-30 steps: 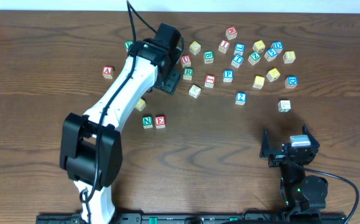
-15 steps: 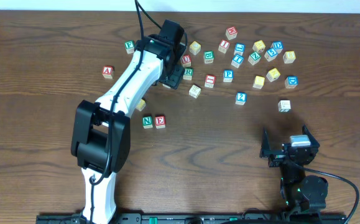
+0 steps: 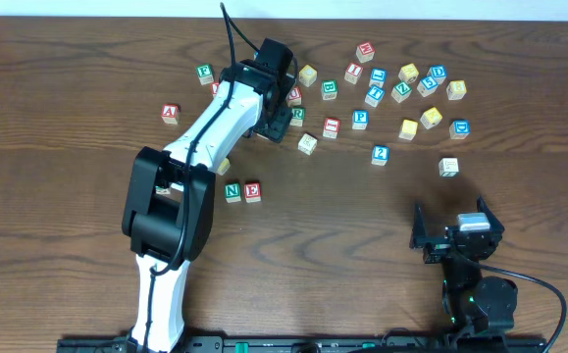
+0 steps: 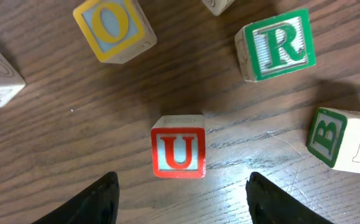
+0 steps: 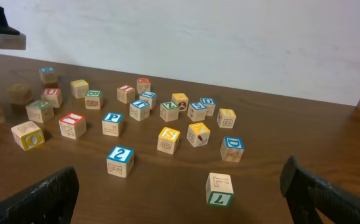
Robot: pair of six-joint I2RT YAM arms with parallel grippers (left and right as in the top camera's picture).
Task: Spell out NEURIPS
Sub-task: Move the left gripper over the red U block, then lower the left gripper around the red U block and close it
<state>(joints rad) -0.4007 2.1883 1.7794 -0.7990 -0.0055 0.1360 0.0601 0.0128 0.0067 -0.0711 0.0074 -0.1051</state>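
Hovering left pincer [image 4: 181, 186]: apart, red U cube [image 4: 178, 153] just beyond its tips.
Right pincer [image 5: 178, 186]: wide apart, empty.
Green N cube [image 3: 232, 191], red E cube [image 3: 252, 190]: side by side.

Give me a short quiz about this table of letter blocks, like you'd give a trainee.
1. Which cube sits straight ahead of the left claw's gap? A green R cube, B red U cube, C yellow O cube.
2. True or false: the green N cube and red E cube sit side by side.
3. Fill in: the right claw is ____, holding nothing.
Key: 1 B; 2 true; 3 open.
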